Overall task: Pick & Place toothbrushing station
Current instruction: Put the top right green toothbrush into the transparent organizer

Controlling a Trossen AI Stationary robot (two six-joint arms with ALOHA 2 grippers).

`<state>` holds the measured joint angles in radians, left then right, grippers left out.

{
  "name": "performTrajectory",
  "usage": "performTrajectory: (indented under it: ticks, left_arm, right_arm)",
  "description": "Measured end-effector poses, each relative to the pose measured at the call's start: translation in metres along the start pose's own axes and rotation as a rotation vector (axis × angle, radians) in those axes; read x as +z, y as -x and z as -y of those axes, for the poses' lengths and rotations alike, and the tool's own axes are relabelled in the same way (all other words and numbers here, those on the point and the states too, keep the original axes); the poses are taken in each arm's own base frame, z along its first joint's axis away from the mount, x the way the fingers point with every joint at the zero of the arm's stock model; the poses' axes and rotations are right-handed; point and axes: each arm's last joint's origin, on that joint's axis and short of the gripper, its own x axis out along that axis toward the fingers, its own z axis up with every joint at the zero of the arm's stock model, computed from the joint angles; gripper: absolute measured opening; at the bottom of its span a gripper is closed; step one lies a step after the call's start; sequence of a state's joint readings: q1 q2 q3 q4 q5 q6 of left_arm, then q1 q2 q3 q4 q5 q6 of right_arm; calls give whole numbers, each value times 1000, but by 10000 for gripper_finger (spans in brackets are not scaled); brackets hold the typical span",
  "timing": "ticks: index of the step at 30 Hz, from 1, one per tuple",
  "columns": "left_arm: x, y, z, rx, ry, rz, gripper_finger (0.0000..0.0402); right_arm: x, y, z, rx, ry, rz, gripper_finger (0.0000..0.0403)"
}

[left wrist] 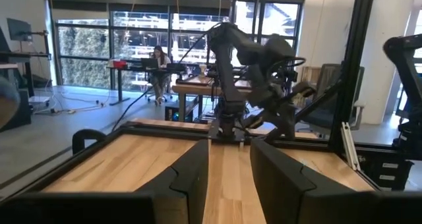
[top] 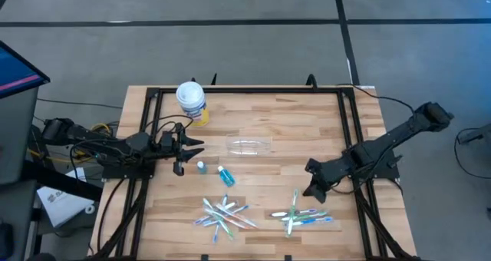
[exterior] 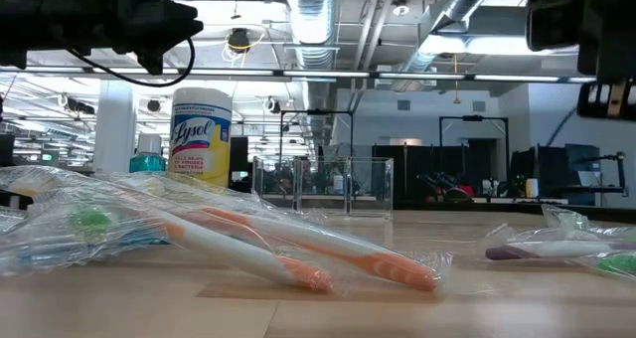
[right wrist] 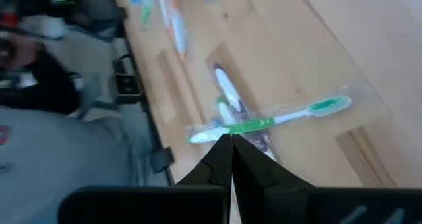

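Note:
A clear plastic divided box stands mid-table. Two small teal mouthwash bottles are near it. Wrapped toothbrushes lie in two loose piles near the front edge, one left of centre (top: pixel 222 215) and one to the right (top: pixel 299 213). My left gripper (top: pixel 188 150) hovers at the table's left, pointing level toward the box, open with nothing between its fingers (left wrist: pixel 229 178). My right gripper (top: pixel 313 190) is shut and slants down above the right pile, whose green-headed brush (right wrist: pixel 264 124) shows just past its tips (right wrist: pixel 231 141).
A white tub with a yellow label (top: pixel 192 101) stands upright at the far left of the table. A black frame (top: pixel 245 92) runs around the tabletop. Bare wood lies between the box and the far edge and at the right of the box.

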<state>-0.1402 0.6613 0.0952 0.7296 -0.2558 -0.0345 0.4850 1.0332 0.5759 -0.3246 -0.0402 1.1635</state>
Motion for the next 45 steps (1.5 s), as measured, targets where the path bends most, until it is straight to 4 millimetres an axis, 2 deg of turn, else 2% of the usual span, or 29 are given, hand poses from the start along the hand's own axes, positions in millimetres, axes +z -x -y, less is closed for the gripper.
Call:
performTrajectory:
  ticks: [5,8,13,17,20,26,35,40,45]
  left_arm:
    - [2,0,1,-18,5,16,108]
    - [2,0,1,-27,18,19,108]
    - [2,0,1,-27,33,18,108]
    - [2,0,1,-34,58,17,108]
    - [2,0,3,-54,66,15,108]
    - [2,1,4,-64,68,15,108]
    - [1,1,4,-63,94,13,108]
    - [1,1,4,-63,94,12,108]
    - [1,1,4,-63,93,10,108]
  right_arm:
    - [3,-18,-21,-204,-124,-71,0]
    - [5,-34,-27,-304,-197,-93,0]
    - [9,-58,-34,-359,-237,-80,1]
    - [10,-68,-36,-361,-257,-76,12]
    - [9,-68,-36,-370,-290,-75,35]
    - [6,-66,-31,-427,-301,-86,107]
    - [7,-81,-18,-528,-278,-98,198]
    - [8,-89,-12,-572,-288,-86,226]
    - [13,-98,-7,-582,-320,-74,228]
